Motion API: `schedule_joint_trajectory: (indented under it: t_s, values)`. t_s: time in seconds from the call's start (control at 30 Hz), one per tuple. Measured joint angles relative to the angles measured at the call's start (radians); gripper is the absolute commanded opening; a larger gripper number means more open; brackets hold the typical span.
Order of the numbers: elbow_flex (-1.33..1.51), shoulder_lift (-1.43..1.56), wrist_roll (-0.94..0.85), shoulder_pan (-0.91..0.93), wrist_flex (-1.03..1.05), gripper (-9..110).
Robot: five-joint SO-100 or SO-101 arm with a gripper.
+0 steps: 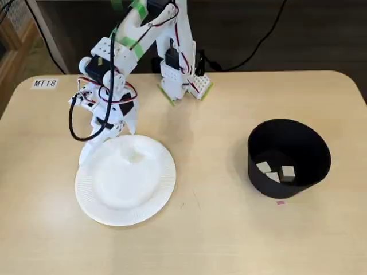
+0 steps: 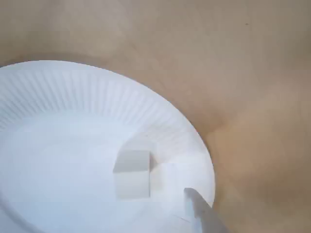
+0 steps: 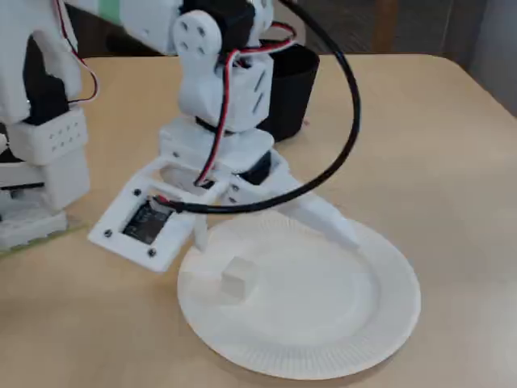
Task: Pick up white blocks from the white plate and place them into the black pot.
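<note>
Hand spread wide over the white plate, 1 white block waiting near the 9 o'clock rim. Next: straddle it, squeeze, lift toward the black pot.

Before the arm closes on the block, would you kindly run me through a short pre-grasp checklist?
1. Block present on the white plate: ok.
2. End effector open: ok, fingers spread.
3. Block between the fingers: cannot tell; in the wrist view it lies beside one fingertip.
4. Black pot upright and unobstructed: ok.
5. Blocks in pot settled inside: ok.
</note>
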Motion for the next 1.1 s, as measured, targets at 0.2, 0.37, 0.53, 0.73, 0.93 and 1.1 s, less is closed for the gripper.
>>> schedule_joint_trajectory:
  t_s: [0.2,0.37,0.53,0.73,0.93,1.1]
  values:
    - [0.0,-0.037,0.048,-0.023,-0.037,77]
    - [0.0,-0.063,0.071,-0.025,-0.066,76]
    - [0.0,-0.078,0.086,-0.025,-0.086,72]
    - [0.012,-0.08,0.1,-0.025,-0.129,67]
    - [0.054,-0.08,0.115,-0.008,-0.173,63]
    - [0.057,-0.08,0.12,-0.008,-0.193,54]
